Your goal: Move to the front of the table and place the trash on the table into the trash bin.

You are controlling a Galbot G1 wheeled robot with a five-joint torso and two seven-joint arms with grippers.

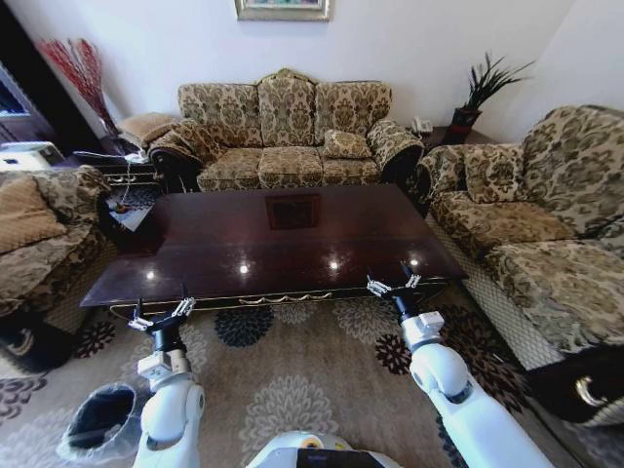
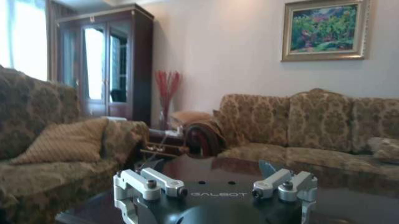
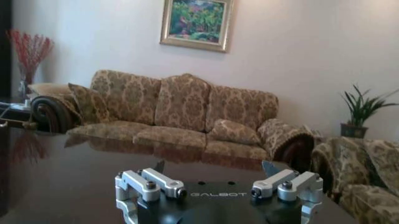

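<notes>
The table (image 1: 224, 263), with a glossy dark brown top, stands straight ahead of me on the patterned rug. The trash is out of view. The trash bin (image 1: 101, 421), black with a pale bag over its rim, sits on the rug at my lower left, beside my left arm. My left gripper (image 1: 161, 314) hovers open at the table's near left edge, with nothing between its fingers (image 2: 267, 167). My right gripper (image 1: 393, 285) is open and empty over the table's near right edge (image 3: 74, 186).
A three-seat patterned sofa (image 1: 288, 136) stands behind the table, another sofa (image 1: 531, 224) is on the right and an armchair (image 1: 39, 234) on the left. A side table (image 1: 122, 166) sits at the back left and a potted plant (image 1: 483, 93) at the back right.
</notes>
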